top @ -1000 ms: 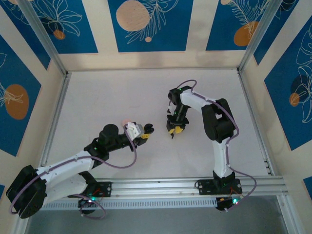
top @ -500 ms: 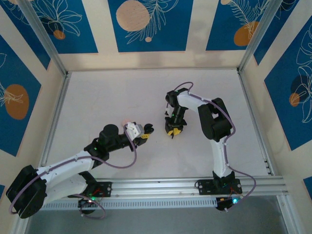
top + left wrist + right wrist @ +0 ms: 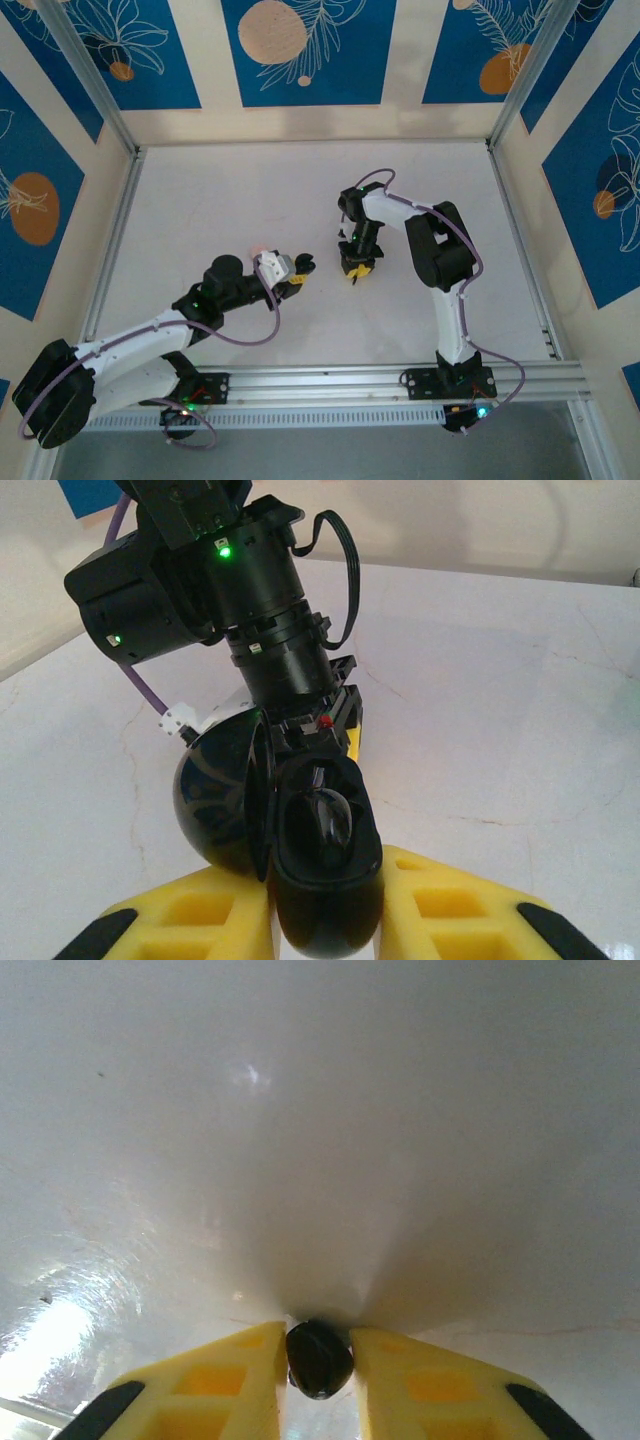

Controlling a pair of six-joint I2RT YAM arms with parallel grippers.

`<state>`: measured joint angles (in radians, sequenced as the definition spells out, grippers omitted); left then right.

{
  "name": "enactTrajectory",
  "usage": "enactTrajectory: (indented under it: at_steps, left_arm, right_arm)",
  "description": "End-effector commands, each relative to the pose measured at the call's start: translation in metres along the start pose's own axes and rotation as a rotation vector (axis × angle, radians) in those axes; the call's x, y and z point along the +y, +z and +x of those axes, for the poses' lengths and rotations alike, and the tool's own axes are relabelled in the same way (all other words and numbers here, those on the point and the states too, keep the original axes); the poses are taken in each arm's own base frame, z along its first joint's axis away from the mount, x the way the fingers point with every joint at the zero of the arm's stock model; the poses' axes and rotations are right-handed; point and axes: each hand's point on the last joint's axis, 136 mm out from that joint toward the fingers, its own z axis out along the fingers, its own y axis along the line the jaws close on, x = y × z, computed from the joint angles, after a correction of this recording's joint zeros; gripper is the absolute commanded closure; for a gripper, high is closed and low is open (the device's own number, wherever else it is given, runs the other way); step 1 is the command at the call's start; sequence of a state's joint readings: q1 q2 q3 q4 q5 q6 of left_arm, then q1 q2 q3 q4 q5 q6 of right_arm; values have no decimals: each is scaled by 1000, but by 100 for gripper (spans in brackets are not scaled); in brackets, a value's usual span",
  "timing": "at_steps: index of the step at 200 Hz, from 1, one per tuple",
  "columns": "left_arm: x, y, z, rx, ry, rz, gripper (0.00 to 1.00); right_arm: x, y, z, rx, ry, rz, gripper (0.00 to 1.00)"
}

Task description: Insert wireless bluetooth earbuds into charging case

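Seen from above, the left gripper (image 3: 296, 270) holds a black charging case (image 3: 303, 265) clamped at its tips, clear of the pale table (image 3: 220, 190), while the right gripper (image 3: 357, 270) points straight down at the table just beside it, the two apart. From the left wrist, the left gripper (image 3: 325, 925) has its yellow fingers (image 3: 440, 905) pressed on either side of the charging case (image 3: 325, 880), which stands open directly ahead of them, its lid (image 3: 215, 800) swung to one side; a dark rounded shape sits in the tray, and whether that is a seated bud or an empty well cannot be told. From the right wrist, the right gripper (image 3: 318, 1350) is nearly shut on a black earbud (image 3: 320, 1365) pinched between its fingertips, down against the table. The step in hand appears to be the pick-up. Done well, it calls for a firm pinch before any lift, a straight rise so the bud does not roll between the pads, and a steady case with its tray facing the approach.
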<state>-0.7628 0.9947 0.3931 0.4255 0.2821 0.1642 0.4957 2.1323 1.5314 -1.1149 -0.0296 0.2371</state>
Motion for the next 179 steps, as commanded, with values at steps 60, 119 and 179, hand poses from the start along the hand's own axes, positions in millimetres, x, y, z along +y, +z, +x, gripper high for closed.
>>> enactTrajectory:
  at_steps: [60, 119, 179]
  left_arm:
    - [0, 0, 3, 8, -4, -11, 74]
    - [1, 18, 24, 50, -66, -6, 74]
    - [0, 48, 38, 55, -123, 34, 75]
  right_arm:
    - [1, -5, -4, -134, -58, 56, 85]
    - [10, -40, -5, -344, -76, 17, 86]
    - [29, -90, 8, -631, -138, -86, 86]
